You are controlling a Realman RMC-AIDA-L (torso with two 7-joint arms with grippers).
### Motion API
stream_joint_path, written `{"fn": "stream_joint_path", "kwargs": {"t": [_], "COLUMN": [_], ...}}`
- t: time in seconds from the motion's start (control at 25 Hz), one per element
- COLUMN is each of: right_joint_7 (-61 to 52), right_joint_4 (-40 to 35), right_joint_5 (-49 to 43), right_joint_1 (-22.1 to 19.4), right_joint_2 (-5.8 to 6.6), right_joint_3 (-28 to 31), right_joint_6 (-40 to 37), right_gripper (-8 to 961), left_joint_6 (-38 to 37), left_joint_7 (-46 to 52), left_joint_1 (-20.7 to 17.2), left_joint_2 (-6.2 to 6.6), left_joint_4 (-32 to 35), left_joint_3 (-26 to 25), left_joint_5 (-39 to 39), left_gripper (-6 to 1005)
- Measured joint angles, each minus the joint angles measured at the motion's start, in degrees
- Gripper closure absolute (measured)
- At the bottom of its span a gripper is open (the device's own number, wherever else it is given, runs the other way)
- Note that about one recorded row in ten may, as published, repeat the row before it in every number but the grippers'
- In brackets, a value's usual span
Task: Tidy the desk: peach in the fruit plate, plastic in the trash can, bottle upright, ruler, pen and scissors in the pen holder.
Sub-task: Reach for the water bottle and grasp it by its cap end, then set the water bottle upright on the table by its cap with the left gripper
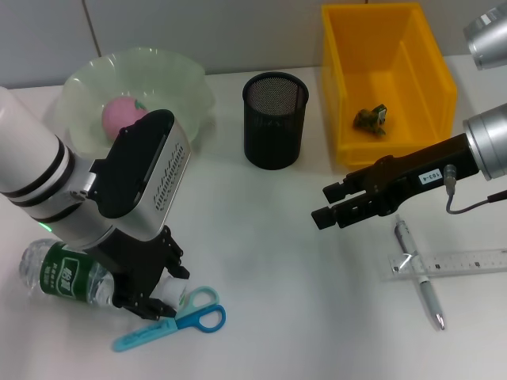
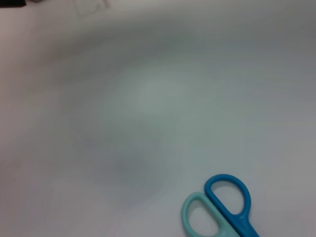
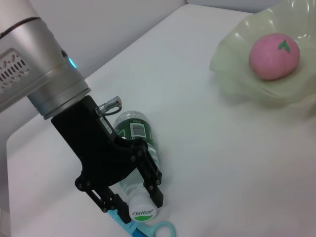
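Plastic bottle (image 1: 63, 273) lying on its side at the near left of the desk (image 1: 261, 237), white cap toward the scissors (image 1: 178, 318), not yet upright. Left gripper (image 3: 133, 195) down over the neck, fingers (image 3: 150, 185) straddling it just behind the cap; whether closed on it, and how firm any grip, hard to judge. Pink peach (image 1: 121, 116) already in the pale green fruit plate (image 1: 190, 79) at the back left. Small dark scrap, presumably the plastic (image 1: 371, 119), already in the yellow bin (image 1: 348, 79) serving as trash can. Black mesh pen holder (image 1: 274, 119) between plate and bin, apparently empty. Scissors beside the bottle cap, pen (image 1: 420, 277) and ruler (image 1: 451, 263) crossed at the near right, all three left to do. Right gripper (image 1: 326, 204) hovering above the desk near the pen, jaws parted, holding nothing. Roughly a third done, by this reckoning. Scissor blades partly hidden under the left gripper; ruler cut off at the frame edge; left wrist view showing only bare desk and the scissor handles.
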State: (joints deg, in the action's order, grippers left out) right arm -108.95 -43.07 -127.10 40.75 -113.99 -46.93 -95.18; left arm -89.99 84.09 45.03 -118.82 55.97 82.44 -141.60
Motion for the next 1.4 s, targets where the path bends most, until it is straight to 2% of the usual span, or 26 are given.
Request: {"fn": "stream_joint_path", "kwargs": {"t": [0.52, 0.68, 0.92, 1.4], "right_joint_7": [0.0, 0.0, 0.0, -0.2], "right_joint_4": [0.0, 0.0, 0.0, 0.0], "right_joint_5": [-0.1, -0.1, -0.1, -0.1], "right_joint_1": [0.1, 0.3, 0.4, 0.6], "right_joint_2": [-0.19, -0.24, -0.26, -0.35], "right_joint_3": [0.0, 0.0, 0.0, 0.0], "right_joint_6": [0.0, 0.0, 0.0, 0.0], "right_gripper": [230, 230, 230, 230], "left_joint_6": [0.4, 0.4, 0.1, -3.3], "left_joint_7": [0.5, 0.5, 0.3, 0.4], "left_joint_1": [0.7, 0.6, 0.6, 0.7], "left_joint_2": [0.08, 0.08, 0.12, 0.35], "left_joint_4": [-2.0, -2.0, -1.8, 0.6], "left_joint_3": [0.4, 0.4, -0.2, -4.8], "left_joint_5": [-0.8, -1.1, -1.1, -0.8], "left_gripper": [490, 555, 550, 541]}}
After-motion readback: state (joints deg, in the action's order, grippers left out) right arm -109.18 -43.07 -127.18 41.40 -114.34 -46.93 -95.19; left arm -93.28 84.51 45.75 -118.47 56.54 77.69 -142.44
